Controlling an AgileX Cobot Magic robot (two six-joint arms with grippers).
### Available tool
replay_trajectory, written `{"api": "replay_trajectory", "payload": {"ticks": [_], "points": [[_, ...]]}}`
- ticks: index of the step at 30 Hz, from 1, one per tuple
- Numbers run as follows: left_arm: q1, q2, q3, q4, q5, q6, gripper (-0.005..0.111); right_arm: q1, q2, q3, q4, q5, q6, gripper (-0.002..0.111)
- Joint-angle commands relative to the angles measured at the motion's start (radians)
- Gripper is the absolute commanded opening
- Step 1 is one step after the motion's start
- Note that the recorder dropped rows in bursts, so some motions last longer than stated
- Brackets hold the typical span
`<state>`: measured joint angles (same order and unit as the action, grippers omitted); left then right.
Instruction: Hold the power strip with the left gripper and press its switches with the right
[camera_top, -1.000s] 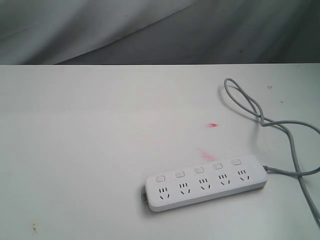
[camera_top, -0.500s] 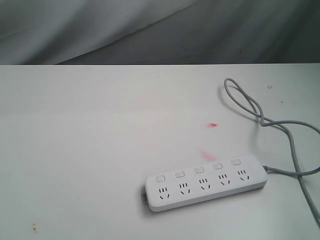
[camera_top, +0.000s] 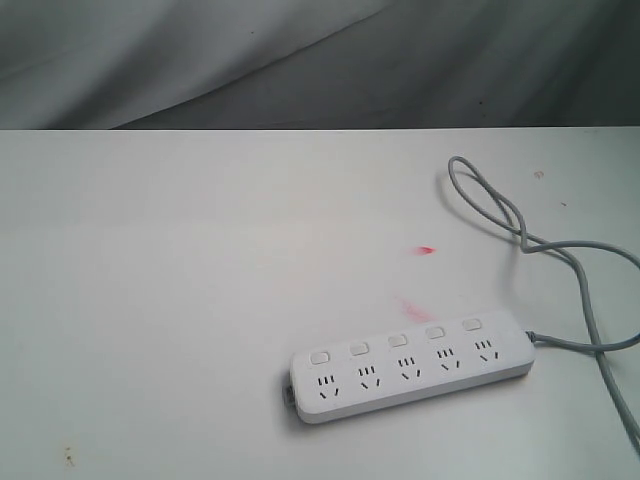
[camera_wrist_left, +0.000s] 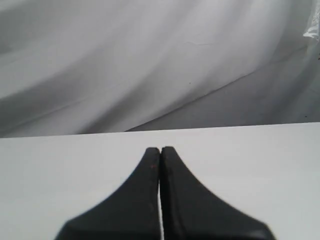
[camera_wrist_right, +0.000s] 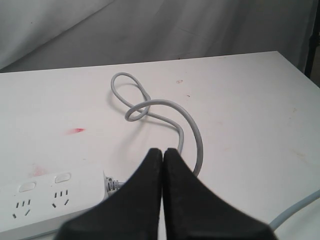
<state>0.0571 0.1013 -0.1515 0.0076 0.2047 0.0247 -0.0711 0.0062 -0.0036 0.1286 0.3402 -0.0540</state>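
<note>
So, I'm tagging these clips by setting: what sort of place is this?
Probably a lab or test bench rather than a home: a plain white table, a grey cloth backdrop hung behind it, and a single power strip laid out on it.

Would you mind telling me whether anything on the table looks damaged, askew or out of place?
Nothing looks damaged. The power strip lies flat but slanted on the table, its grey cord twisted into a loose loop. A red mark and a fainter pink smear stain the table beyond the strip.
</note>
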Motion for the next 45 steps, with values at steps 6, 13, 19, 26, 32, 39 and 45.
{"api": "replay_trajectory", "payload": {"ticks": [6, 13, 19, 26, 32, 39, 45], "points": [[-0.011, -0.101, 0.151, 0.002, 0.003, 0.004, 0.001, 0.001, -0.006, 0.004, -0.003, -0.007, 0.003, 0.0], [-0.109, -0.101, 0.151, 0.007, 0.04, 0.009, 0.001, 0.001, -0.006, 0.004, -0.003, -0.007, 0.003, 0.0], [-0.091, -0.101, 0.151, 0.007, 0.068, 0.009, 0.001, 0.001, -0.006, 0.004, -0.003, -0.007, 0.003, 0.0], [-0.079, -0.101, 0.151, 0.007, 0.068, 0.009, 0.001, 0.001, -0.006, 0.004, -0.003, -0.007, 0.003, 0.0], [-0.079, -0.101, 0.151, 0.007, 0.061, 0.009, 0.001, 0.001, -0.006, 0.004, -0.003, -0.007, 0.003, 0.0], [-0.079, -0.101, 0.151, 0.007, 0.061, 0.012, 0.001, 0.001, -0.006, 0.004, -0.003, -0.007, 0.003, 0.0], [-0.079, -0.101, 0.151, 0.007, 0.061, 0.012, 0.001, 0.001, -0.006, 0.004, -0.003, -0.007, 0.003, 0.0]]}}
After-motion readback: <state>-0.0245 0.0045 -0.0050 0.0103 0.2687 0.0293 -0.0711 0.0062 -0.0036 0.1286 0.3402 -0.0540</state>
